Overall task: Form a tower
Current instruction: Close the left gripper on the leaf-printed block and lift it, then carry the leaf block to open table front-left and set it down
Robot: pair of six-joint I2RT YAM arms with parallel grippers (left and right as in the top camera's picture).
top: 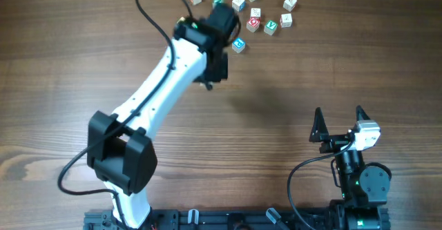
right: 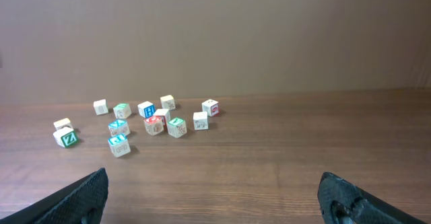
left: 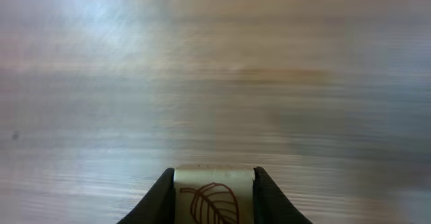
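Trouble from here lay mostly in the grip and in the lack of a base. The left gripper was clamped on a pale block with a brown leaf drawn on its face, its two dark fingers pressing the sides. Only part of the block showed, so I could not tell how deep it sat between them. Seen from above, that gripper hung over bare table, just beside the loose blocks scattered along the far side. No tower stood in any view. The right wrist camera showed those blocks lying singly or touching in a ragged cluster, and whether any rested on another was too small to judge. A first storey therefore had yet to be chosen, and the crowding was the hazard: fingers coming down among such close neighbours could nudge one and scatter the rest. A block this small, pinched only at its sides, could also twist on release and land off-centre, so anything set on it later would lean. The right gripper stood wide open and empty near its own base, well apart from all this and unlikely to interfere.
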